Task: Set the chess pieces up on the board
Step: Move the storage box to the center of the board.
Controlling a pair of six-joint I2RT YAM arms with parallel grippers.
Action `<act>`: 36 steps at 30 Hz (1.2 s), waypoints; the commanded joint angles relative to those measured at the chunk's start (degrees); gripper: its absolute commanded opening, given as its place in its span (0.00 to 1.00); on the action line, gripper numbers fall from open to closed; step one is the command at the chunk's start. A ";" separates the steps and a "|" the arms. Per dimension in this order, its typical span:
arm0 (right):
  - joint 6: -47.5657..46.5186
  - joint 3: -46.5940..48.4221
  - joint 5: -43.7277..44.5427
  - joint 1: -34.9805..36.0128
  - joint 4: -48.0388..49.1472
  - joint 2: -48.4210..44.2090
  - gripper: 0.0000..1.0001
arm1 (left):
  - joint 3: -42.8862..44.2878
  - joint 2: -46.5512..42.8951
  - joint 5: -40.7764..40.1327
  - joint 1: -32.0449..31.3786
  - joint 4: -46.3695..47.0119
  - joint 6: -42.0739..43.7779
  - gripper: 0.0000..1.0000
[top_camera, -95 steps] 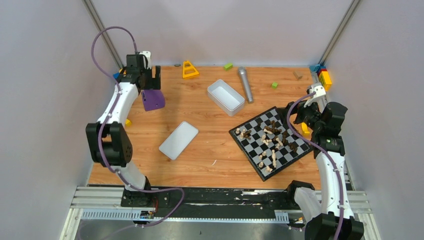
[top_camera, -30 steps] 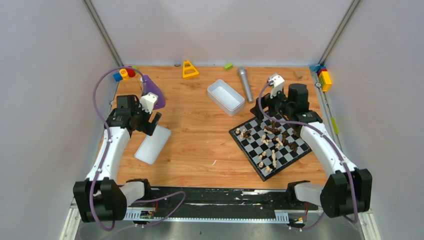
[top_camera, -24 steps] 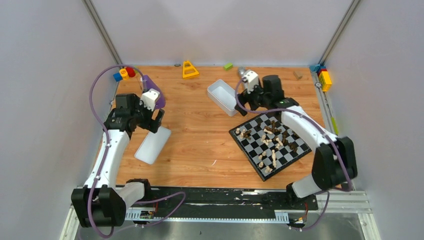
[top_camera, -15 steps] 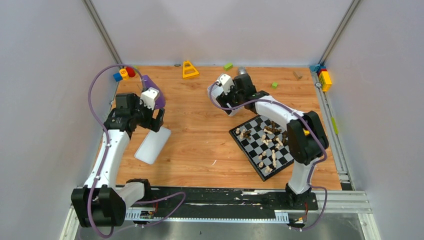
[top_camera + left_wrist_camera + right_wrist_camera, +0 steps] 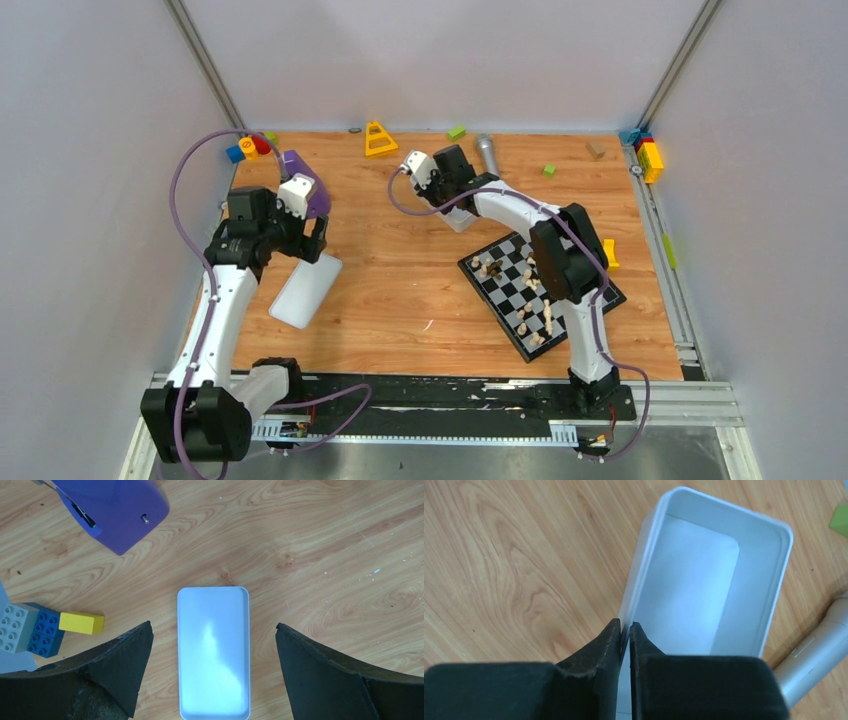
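We see the black-and-white checkered board (image 5: 503, 292) lying cornerwise on the wooden surface (image 5: 400, 290), toward its near right corner. The small wooden chess pieces (image 5: 547, 320), pale and dark, are strewn over the squares in no order; we cannot tell which stand and which lie. The white right arm (image 5: 565, 260) reaches across the board's far half and hides those squares and pieces from the overhead camera. A yellow block (image 5: 610, 256) lies just beside the board, toward the right edge.

The right jaws are clamped on a long wall of the white rectangular tray (image 5: 704, 580), one black finger (image 5: 606, 640) outside the rim and the other inside. The tray sits near the middle of the far edge, with a silver metal cylinder (image 5: 819, 650) just beside it.

The left jaws stand wide apart above the flat white rectangular lid (image 5: 213, 650), which lies near the left edge. Close by we see a purple plastic piece with a rounded end (image 5: 115, 510), and a yellow brick (image 5: 81, 622), a blue brick (image 5: 45, 632) and a grey brick (image 5: 12, 635) huddled together.

Along the far edge are a yellow triangular frame (image 5: 378, 140), a green block (image 5: 456, 131), a small green cube (image 5: 549, 170), a brown block (image 5: 596, 150) and, in the far right corner, a stack of coloured bricks (image 5: 648, 155).
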 commanded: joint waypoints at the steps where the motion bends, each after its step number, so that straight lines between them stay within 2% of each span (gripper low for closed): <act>1: -4.45 6.21 -0.31 3.00 -1.74 3.45 0.02 | -0.04 -2.39 -0.45 -0.18 2.12 -0.59 1.00; 10: -12.83 17.67 -5.95 4.84 -5.87 10.13 0.01 | -0.95 -3.82 -1.27 -0.16 1.95 0.47 1.00; 21: -12.52 25.25 -12.96 4.84 -9.64 12.80 0.18 | 0.71 -2.79 -0.91 -0.14 0.66 0.68 1.00; 26: -11.26 28.73 -11.11 4.80 -10.58 13.74 0.38 | 1.09 -2.54 -0.99 -0.20 0.89 0.58 1.00; 29: -9.15 27.26 -8.19 4.69 -10.77 10.47 0.51 | 2.19 -0.94 1.15 -0.28 0.91 0.95 1.00; 32: -5.75 21.87 -6.97 3.63 -10.79 3.25 0.58 | 3.56 1.70 4.49 -1.62 1.49 1.78 1.00; 35: -2.31 13.22 -5.79 1.86 -10.73 -6.14 0.76 | 4.20 3.87 5.93 -5.06 3.43 2.41 1.00; 36: -1.72 9.59 -5.06 1.14 -10.72 -9.84 0.78 | 4.39 5.05 6.09 -7.37 3.97 2.62 1.00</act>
